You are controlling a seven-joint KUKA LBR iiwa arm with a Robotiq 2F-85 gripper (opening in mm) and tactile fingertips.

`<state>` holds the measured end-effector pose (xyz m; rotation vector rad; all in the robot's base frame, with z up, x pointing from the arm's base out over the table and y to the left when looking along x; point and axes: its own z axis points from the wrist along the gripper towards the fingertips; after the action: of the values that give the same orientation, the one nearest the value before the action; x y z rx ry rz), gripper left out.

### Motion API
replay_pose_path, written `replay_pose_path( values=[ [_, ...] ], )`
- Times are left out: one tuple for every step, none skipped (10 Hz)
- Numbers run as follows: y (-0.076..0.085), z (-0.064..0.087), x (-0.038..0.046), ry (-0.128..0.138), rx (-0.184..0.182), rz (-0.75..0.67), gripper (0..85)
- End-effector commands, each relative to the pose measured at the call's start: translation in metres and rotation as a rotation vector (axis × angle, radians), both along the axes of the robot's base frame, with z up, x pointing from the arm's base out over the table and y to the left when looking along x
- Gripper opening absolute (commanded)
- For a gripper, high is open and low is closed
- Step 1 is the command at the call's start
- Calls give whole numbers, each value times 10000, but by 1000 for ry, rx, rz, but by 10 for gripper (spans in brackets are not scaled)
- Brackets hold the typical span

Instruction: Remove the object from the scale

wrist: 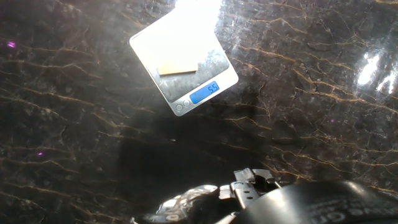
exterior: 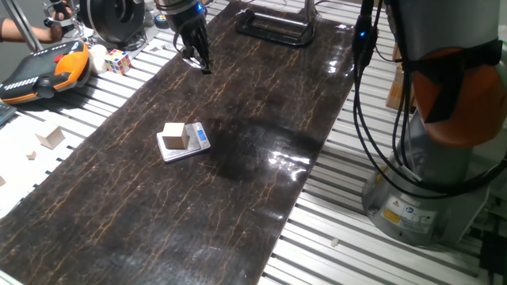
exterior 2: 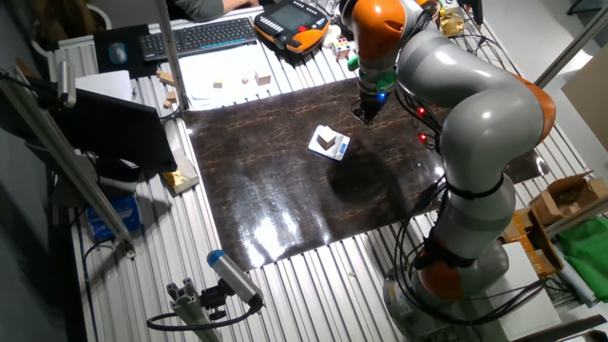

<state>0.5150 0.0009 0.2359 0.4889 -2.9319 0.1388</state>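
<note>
Wooden cube (exterior: 176, 135) sits on the scale (exterior: 184, 143) platform, toward the end away from the blue display strip (exterior: 199, 136) (which is lit in the hand view). I see the scale lying flat on the dark marbled counter (exterior: 238, 182). End effector (exterior: 198, 60) hangs above the counter, well apart from the scale, holding nothing; I cannot tell its finger spacing.

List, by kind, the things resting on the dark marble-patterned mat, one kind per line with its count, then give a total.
Scale: 1
Wooden cube: 1, sitting on the scale
Black frame: 1
Total: 3
The gripper hangs above the mat, apart from all three, so it is not counted.
</note>
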Motion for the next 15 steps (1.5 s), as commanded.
replay_pose_path(
  values=[
    [0,0,0,0,0,0,10],
    [0,0,0,0,0,0,10],
    [1,0,0,0,0,1,10],
    [1,0,0,0,0,3,10],
    [1,0,0,-1,1,5,10],
    [1,0,0,-3,3,10,10],
    [1,0,0,-6,3,-1,7],
    [1,0,0,-39,12,-22,7],
    [1,0,0,-49,26,-30,7],
    [1,0,0,-22,47,-35,7],
    [1,0,0,-23,53,-34,7],
    [1,0,0,-54,61,-38,7],
    [1,0,0,-62,80,-10,7],
    [1,0,0,-55,94,3,7],
    [1,0,0,-46,88,22,7]
  ],
)
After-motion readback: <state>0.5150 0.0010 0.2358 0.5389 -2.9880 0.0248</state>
